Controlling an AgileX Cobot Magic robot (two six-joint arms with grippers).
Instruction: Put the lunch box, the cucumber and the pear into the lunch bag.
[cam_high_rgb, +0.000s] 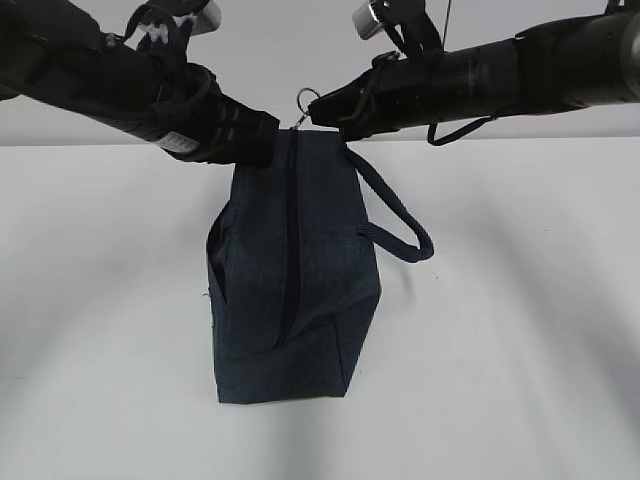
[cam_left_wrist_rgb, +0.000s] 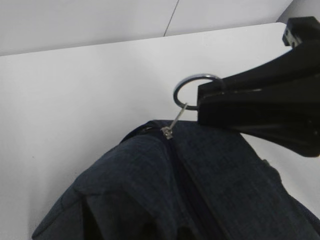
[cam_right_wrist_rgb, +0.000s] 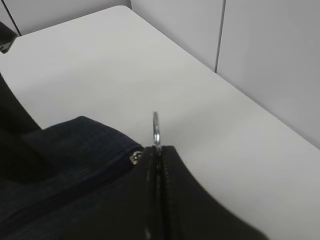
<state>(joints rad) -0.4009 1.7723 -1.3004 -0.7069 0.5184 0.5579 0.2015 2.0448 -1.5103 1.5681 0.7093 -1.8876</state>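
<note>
Exterior view: lunch bag (cam_high_rgb: 290, 270) is held up by its top end over the white counter (cam_high_rgb: 520, 330), near the middle, its zipper (cam_high_rgb: 291, 240) running down the facing side and its loop handle (cam_high_rgb: 398, 215) hanging off to the right; left tool (cam_high_rgb: 262, 140) presses against the bag's upper left corner, jaws nearly together, though whether it pinches fabric I cannot tell; right tool (cam_high_rgb: 330, 112) meets the top at the silver ring pull (cam_high_rgb: 308, 99). Left wrist view: the ring pull (cam_left_wrist_rgb: 192, 90) stands above the zipper slider (cam_left_wrist_rgb: 167, 132), the right tool's (cam_left_wrist_rgb: 205, 97) black jaws clamped on its rim. Right wrist view: right tool (cam_right_wrist_rgb: 157, 152) is closed tight on the ring (cam_right_wrist_rgb: 156, 127), which pokes up edge-on; navy fabric (cam_right_wrist_rgb: 75, 145) lies at left.
</note>
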